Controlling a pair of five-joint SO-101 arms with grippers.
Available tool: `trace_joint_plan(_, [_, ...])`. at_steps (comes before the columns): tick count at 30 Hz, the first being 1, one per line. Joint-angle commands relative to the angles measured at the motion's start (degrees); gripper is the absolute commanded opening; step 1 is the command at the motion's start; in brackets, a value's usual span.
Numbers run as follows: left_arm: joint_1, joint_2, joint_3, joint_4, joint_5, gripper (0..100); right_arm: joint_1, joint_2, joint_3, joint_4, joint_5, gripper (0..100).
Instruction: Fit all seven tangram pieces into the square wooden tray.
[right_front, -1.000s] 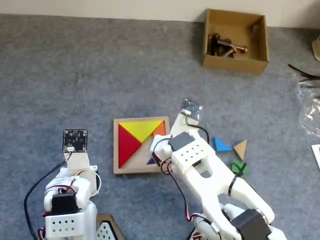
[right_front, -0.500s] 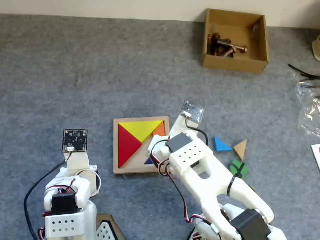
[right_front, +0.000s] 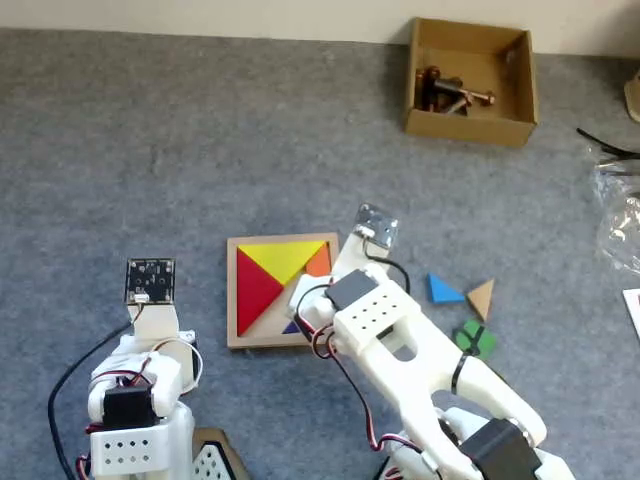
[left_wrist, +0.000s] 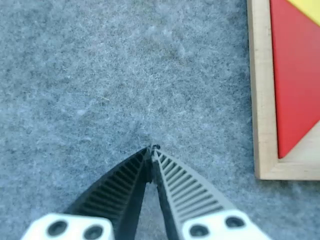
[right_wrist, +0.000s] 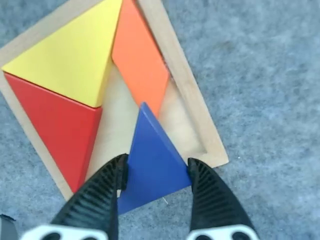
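The square wooden tray (right_front: 283, 245) lies mid-table and holds a yellow triangle (right_wrist: 70, 57), a red triangle (right_wrist: 55, 125) and an orange parallelogram (right_wrist: 142, 67). My right gripper (right_wrist: 157, 162) is shut on a large blue triangle (right_wrist: 152, 165), which hangs over the tray's near corner, its tip pointing at the orange piece. The right arm (right_front: 375, 310) hides most of that triangle in the high view. A small blue triangle (right_front: 443, 289), a tan triangle (right_front: 482, 297) and a green piece (right_front: 478, 338) lie loose to the tray's right. My left gripper (left_wrist: 151, 148) is shut on nothing, over bare carpet left of the tray (left_wrist: 260, 100).
A cardboard box (right_front: 470, 80) with small metal items stands at the back right. Crinkled plastic (right_front: 620, 220) lies at the right edge. Grey carpet covers the table, with free room behind and left of the tray.
My right arm has shifted slightly to the left, carrying the blue triangle farther over the tray's near right corner. The left arm has not moved.
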Motion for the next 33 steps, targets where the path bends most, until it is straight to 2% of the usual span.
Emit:
trace_joint_plan(1, [-0.5, 0.4, 1.2, 0.4, 0.1, 0, -0.8, -1.7, -2.8, -0.8, -0.5, 1.2])
trace_joint_plan(7, [-0.5, 0.4, 1.2, 0.4, 0.1, 0, -0.7, -1.7, -2.8, -0.8, -0.5, 9.2])
trace_joint_plan(24, [-0.5, 0.4, 1.2, 0.4, 0.1, 0, -0.9, -1.6, -2.1, -0.9, -0.5, 9.4])
trace_joint_plan(29, [-0.5, 0.4, 1.2, 0.4, 0.1, 0, -1.9, -2.1, 3.6, -8.3, -0.2, 9.4])
trace_joint_plan(33, [-0.5, 0.4, 1.2, 0.4, 0.1, 0, -3.3, -1.8, 6.0, -9.1, -0.2, 9.4])
